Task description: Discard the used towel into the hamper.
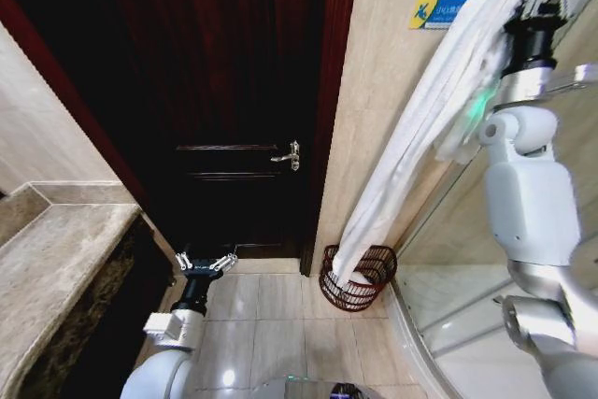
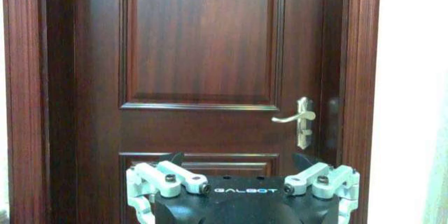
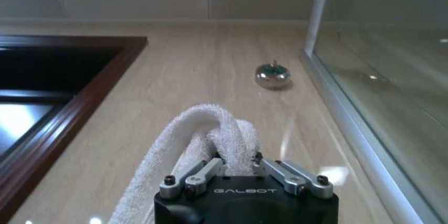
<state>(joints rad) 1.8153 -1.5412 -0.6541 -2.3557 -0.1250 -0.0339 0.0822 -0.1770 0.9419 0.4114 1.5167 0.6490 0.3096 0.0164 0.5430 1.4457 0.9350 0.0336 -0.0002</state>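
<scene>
The towel hangs in a long drape, its lower end already inside the hamper, which stands beside the door. High above the hamper our right gripper clamps the towel's top; we should lower it before releasing. Our left gripper idles spread open before the door.

The hamper sits hemmed between door frame and glass panel; floor before it lies open.

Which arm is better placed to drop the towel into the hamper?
The right. Its end effector is shut on the towel, whose lower end already hangs into the hamper. The left end effector is open, low by the door.
</scene>
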